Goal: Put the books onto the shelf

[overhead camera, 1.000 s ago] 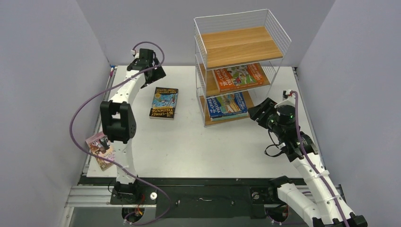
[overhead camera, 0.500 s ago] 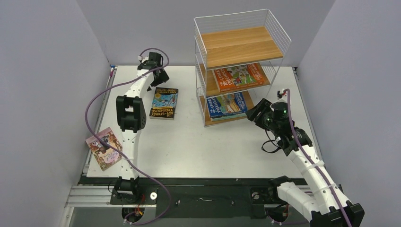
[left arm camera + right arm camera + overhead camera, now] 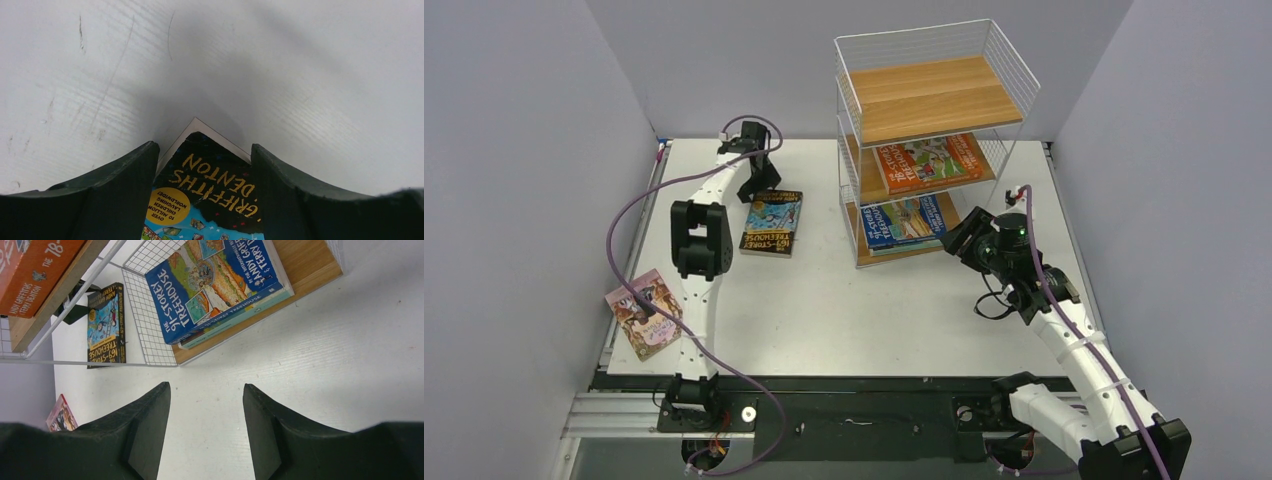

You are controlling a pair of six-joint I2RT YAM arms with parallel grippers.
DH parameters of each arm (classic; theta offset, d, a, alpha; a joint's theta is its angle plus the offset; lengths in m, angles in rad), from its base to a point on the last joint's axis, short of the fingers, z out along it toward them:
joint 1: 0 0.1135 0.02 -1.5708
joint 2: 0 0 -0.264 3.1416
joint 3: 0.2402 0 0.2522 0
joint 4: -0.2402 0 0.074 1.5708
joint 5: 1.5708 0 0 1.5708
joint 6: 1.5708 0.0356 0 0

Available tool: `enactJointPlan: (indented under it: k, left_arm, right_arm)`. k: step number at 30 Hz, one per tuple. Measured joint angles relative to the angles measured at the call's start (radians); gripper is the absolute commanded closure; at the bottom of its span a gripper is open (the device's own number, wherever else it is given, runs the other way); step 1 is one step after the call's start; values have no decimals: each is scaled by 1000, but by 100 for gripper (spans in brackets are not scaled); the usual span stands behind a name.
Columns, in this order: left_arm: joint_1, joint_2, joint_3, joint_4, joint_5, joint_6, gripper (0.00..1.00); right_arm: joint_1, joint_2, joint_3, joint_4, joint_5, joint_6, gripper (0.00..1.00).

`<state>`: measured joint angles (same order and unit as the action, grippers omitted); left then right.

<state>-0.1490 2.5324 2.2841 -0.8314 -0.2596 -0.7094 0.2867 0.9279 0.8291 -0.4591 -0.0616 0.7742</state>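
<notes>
Left gripper has come down from above the desk's far left corner to the far end of the dark book, and its jaws have narrowed. In the left wrist view they stand partly open astride one corner of that book, with nothing held.

Right gripper hangs half open and empty, just beside the shelf's bottom tier.

Risks:
- A pinch on one corner may lift only the cover, or let the thin book pivot and slip.
- The pink book lies at the desk's near left edge, close to the left arm, and a knock could send it off.

Shelf contents:
- Top board: bare.
- Middle: orange book.
- Bottom: blue book, lying on another whose cover is hidden.
</notes>
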Motion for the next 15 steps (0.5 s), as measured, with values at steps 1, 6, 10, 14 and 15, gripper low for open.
enactJointPlan:
  k: [1, 6, 10, 14, 15]
  left_arm:
    - [-2, -21, -38, 15, 0, 4, 38]
    - [-36, -201, -355, 111, 3, 19, 38]
    - [-113, -384, -654, 174, 16, 21, 38]
    - [-214, -563, -923, 218, 42, -5, 34]
    - [-238, -602, -974, 226, 50, -14, 34]
  right_arm:
    - [0, 1, 0, 2, -3, 0, 49]
    - [0, 0, 0, 17, -18, 8, 49]
    - [0, -3, 0, 25, -30, 20, 49]
    - [3, -21, -17, 36, -42, 28, 47]
    - [6, -29, -28, 41, -47, 32, 46]
